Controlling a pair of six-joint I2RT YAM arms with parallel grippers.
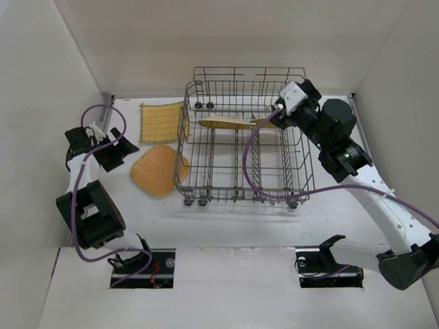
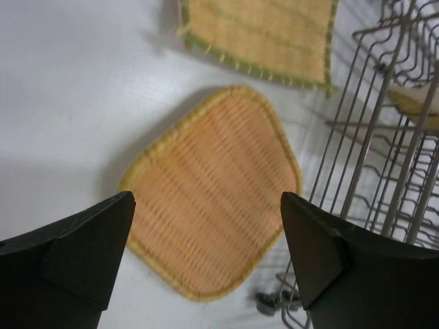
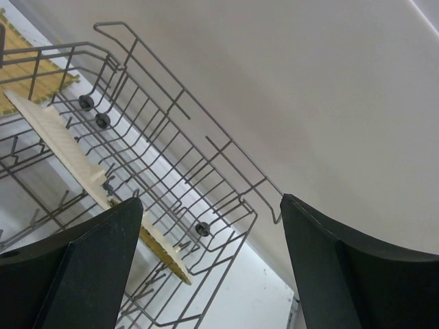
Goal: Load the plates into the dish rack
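Observation:
The grey wire dish rack (image 1: pixel 243 199) stands mid-table and holds two plates on edge: a pale ribbed one (image 1: pixel 223 124) (image 3: pixel 62 147) and a second sliver (image 1: pixel 264 123) (image 3: pixel 164 253). An orange-tan rounded-square plate (image 1: pixel 159 170) (image 2: pixel 212 188) lies flat on the table left of the rack. A pale yellow striped plate (image 1: pixel 162 122) (image 2: pixel 264 34) lies behind it. My left gripper (image 1: pixel 113 147) (image 2: pixel 206 257) is open and empty, just left of the orange plate. My right gripper (image 1: pixel 282 103) (image 3: pixel 206 260) is open and empty over the rack's back right part.
White walls enclose the table on the left, back and right. The rack's side wires (image 2: pixel 384 137) stand close to the right of the orange plate. The rack's taller back rail (image 3: pixel 185 103) runs close to the back wall. A purple cable (image 1: pixel 250 164) hangs over the rack.

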